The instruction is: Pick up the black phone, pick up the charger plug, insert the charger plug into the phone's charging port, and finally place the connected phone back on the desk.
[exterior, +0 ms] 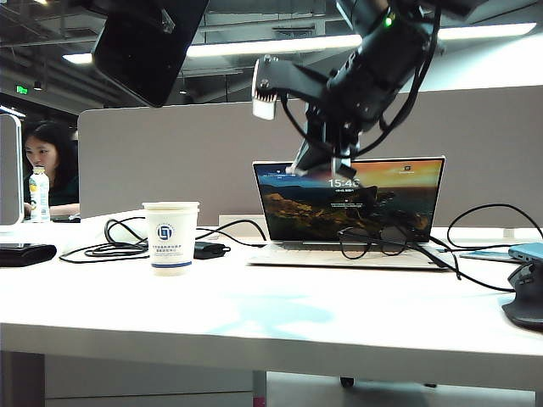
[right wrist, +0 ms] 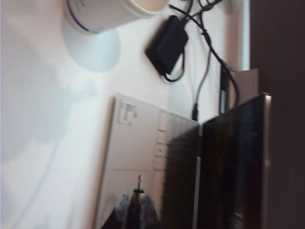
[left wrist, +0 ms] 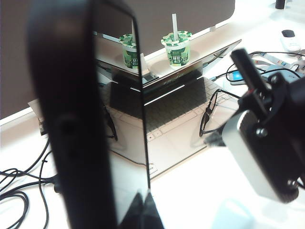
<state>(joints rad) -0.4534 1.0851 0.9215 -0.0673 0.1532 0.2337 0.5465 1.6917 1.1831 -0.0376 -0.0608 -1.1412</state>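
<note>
The black phone (exterior: 146, 42) hangs high at the upper left of the exterior view, well above the desk (exterior: 280, 318). In the left wrist view it stands edge-on, its glossy screen (left wrist: 125, 124) mirroring the laptop, with my left gripper (left wrist: 141, 212) shut on it. My right gripper (exterior: 327, 165) hangs in front of the laptop screen, apart from the phone. In the right wrist view my right gripper (right wrist: 137, 210) is shut on the charger plug (right wrist: 139, 185), whose slim metal tip sticks out past the fingertips. The plug's thin black cable (exterior: 441, 259) trails down over the laptop.
An open laptop (exterior: 348, 246) stands mid-desk with glasses (exterior: 373, 242) on its keyboard. A paper cup (exterior: 170, 237), a power brick (exterior: 209, 249) and coiled cables (exterior: 110, 248) lie to its left. A black wallet case (exterior: 25, 253) is far left, a mouse (exterior: 526, 298) far right.
</note>
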